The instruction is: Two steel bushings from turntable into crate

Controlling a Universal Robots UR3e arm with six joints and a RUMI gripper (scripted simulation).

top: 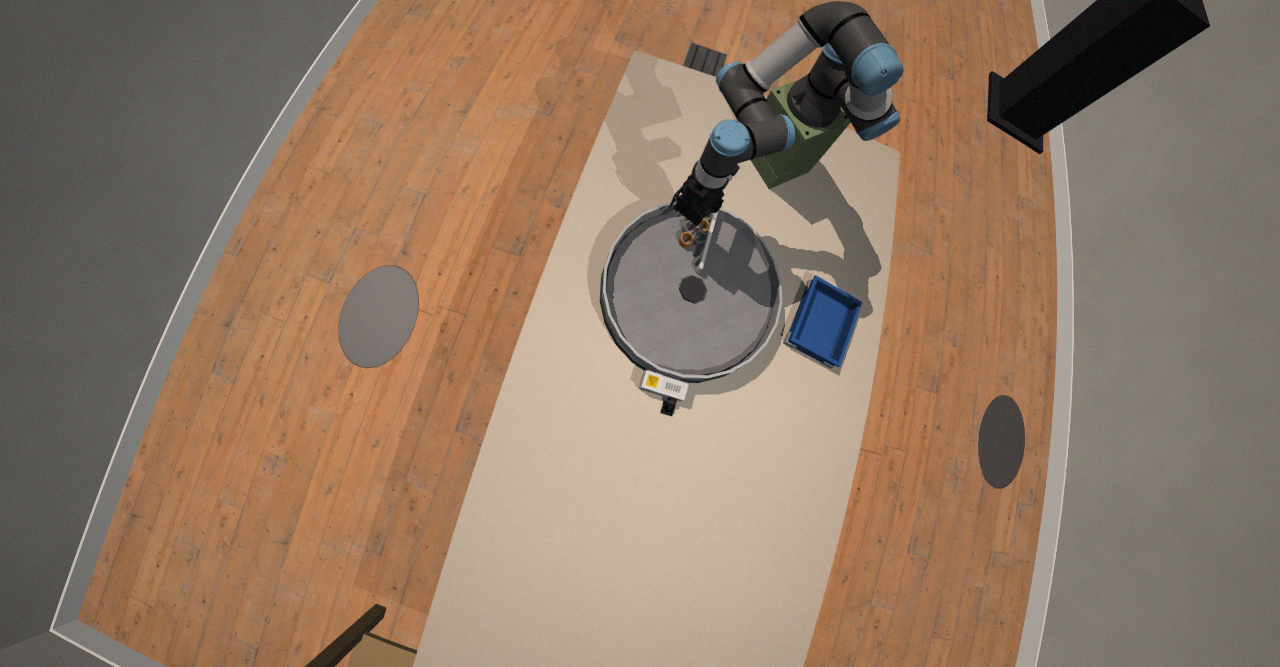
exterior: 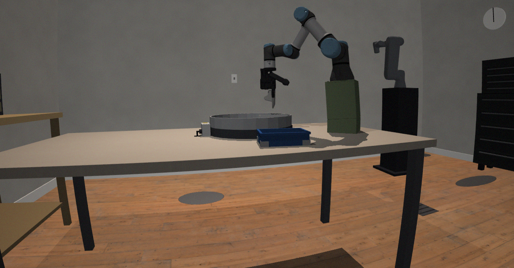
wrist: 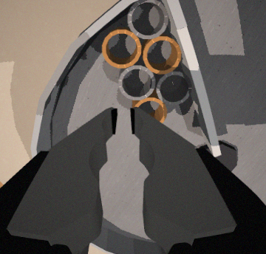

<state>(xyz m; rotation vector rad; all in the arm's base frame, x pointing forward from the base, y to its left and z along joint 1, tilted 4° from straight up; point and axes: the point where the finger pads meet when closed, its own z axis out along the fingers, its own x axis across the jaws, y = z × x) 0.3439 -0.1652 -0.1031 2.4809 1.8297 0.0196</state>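
Note:
My gripper [top: 688, 219] [exterior: 273, 106] [wrist: 123, 110] points down above the turntable [top: 662, 332] [exterior: 233, 123]. Its jaws are nearly together, with a narrow gap and nothing between them. In the wrist view, three grey steel bushings stand on end in a cluster: one at the top [wrist: 130, 19], one in the middle [wrist: 121, 83], one at its right [wrist: 188, 88]. Three orange bushings stand among them: upper left [wrist: 104, 49], upper right [wrist: 179, 55], and a lower one [wrist: 151, 100] partly hidden by the right fingertip. The blue crate [top: 823, 323] [exterior: 284, 139] shows no bushing inside.
A pale straight bar [top: 707, 244] [wrist: 205, 110] runs inward from the turntable rim, right of the cluster in the wrist view. A dark hub [top: 691, 289] sits at the turntable's centre. A white control box [top: 665, 385] is fixed outside the rim. The raised rim surrounds the bushings.

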